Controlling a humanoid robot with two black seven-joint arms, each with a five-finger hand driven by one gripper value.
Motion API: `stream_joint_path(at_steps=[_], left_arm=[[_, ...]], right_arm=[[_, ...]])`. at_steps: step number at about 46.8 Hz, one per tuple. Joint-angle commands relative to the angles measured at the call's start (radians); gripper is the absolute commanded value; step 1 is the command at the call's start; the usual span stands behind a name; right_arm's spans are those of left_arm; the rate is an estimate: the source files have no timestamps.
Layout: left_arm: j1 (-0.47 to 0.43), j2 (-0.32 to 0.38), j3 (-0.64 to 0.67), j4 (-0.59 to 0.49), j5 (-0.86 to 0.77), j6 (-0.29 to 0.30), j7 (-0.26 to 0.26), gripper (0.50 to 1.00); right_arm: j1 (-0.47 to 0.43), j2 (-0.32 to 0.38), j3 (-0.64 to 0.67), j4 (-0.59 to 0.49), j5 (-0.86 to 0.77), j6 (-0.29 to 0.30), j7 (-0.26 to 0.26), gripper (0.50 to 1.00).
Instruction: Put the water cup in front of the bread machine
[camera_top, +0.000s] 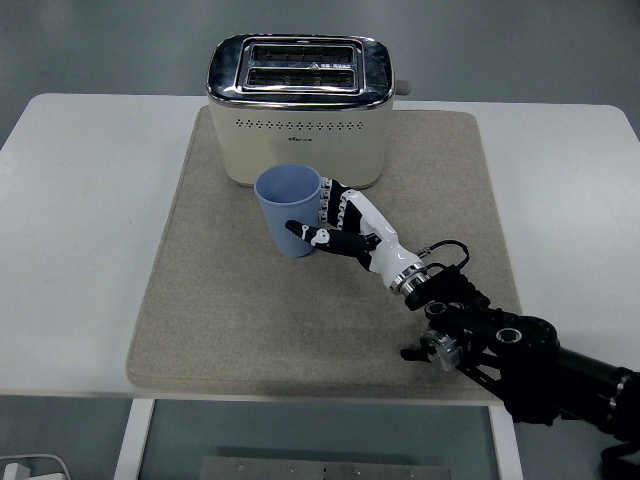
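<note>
A light blue water cup (289, 210) stands upright on the beige mat (220, 290), just in front of the cream and chrome toaster (298, 110). My right hand (335, 225) comes in from the lower right and its fingers are curled around the cup's right side, thumb (305, 233) across its front. I cannot tell whether the cup's base rests on the mat or hangs just above it. The left arm is out of view.
The mat covers the middle of the white table (80, 200). The toaster's lever (402, 87) sticks out at its right end. My right forearm (500, 345) lies over the mat's near right corner.
</note>
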Motion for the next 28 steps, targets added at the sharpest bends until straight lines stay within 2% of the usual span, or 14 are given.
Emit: stream_joint_path(at_steps=[1, 7, 9, 28], left_arm=[[0.0, 0.0, 0.0, 0.0, 0.0, 0.0, 0.0, 1.0], [0.0, 0.0, 0.0, 0.0, 0.0, 0.0, 0.0, 1.0], [0.0, 0.0, 0.0, 0.0, 0.0, 0.0, 0.0, 1.0], [0.001, 0.0, -0.002, 0.0, 0.0, 0.0, 0.0, 1.0]], right_arm=[[-0.002, 0.0, 0.001, 0.0, 0.003, 0.0, 0.0, 0.758], [-0.004, 0.0, -0.001, 0.002, 0.003, -0.002, 0.0, 0.891], [-0.007, 0.0, -0.001, 0.003, 0.003, -0.003, 0.0, 0.913], [-0.008, 0.0, 0.016, 0.04, 0.006, -0.034, 0.0, 0.915]])
